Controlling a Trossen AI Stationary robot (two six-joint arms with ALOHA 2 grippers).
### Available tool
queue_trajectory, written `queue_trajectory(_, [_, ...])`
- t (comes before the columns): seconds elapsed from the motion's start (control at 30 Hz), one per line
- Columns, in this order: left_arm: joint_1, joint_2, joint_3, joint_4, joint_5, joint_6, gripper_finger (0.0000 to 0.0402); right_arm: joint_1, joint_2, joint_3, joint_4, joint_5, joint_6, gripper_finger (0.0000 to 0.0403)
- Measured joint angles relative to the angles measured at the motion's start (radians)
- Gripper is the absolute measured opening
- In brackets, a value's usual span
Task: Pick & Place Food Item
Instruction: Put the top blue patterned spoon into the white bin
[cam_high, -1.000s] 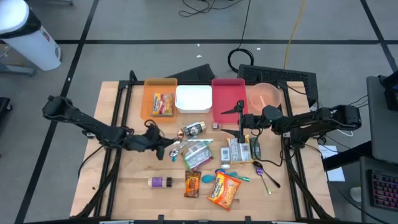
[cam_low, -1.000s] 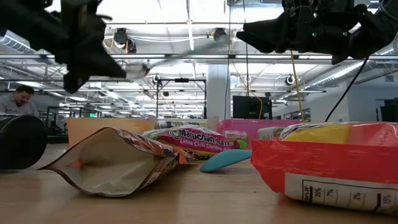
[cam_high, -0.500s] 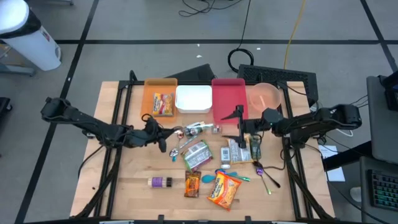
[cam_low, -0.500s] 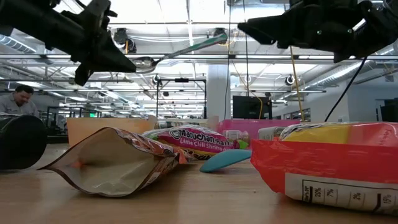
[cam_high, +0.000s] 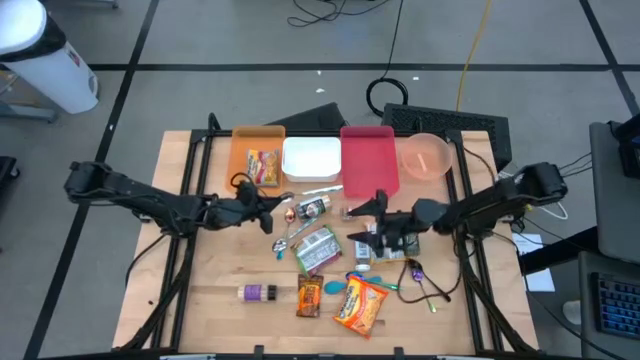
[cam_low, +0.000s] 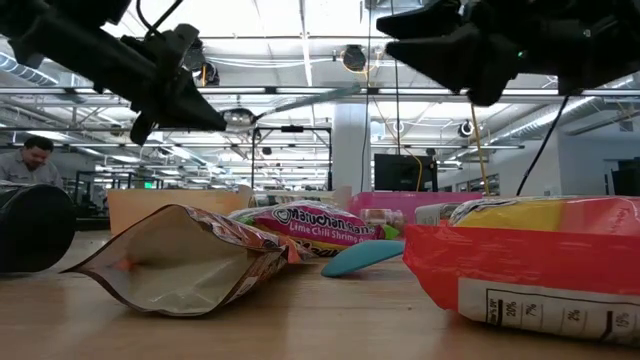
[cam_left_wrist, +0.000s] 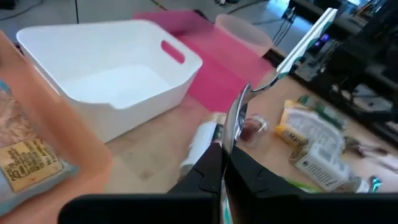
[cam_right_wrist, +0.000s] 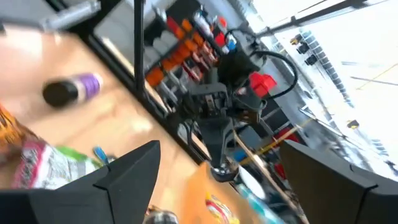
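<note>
Left wrist view: spoon (cam_left_wrist: 273, 74) clamped in left gripper (cam_left_wrist: 222, 163).

Wood table (cam_high: 210, 300) w/ bins, snack packs, bottle.

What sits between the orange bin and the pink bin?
A white bin sits between the orange bin and the pink bin, seen in the high view.

L gripper (cam_high: 272, 203) lifts spoon (cam_high: 300, 194) by white bin (cam_high: 311, 160); R gripper (cam_high: 362, 224) (jaws apart) above pkts.
</note>
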Motion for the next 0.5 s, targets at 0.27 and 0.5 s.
queue_trajectory(0.27, [0.015,0.060,0.000,-0.002,0.000,-0.018,0.0006,0.020,0.183,0.139,-0.081,0.038,-0.037,0.0320])
queue_trajectory(0.5, [0.015,0.074,0.000,-0.004,0.000,0.013,0.0005,0.001,0.229,0.214,-0.128,0.097,0.045,0.0320])
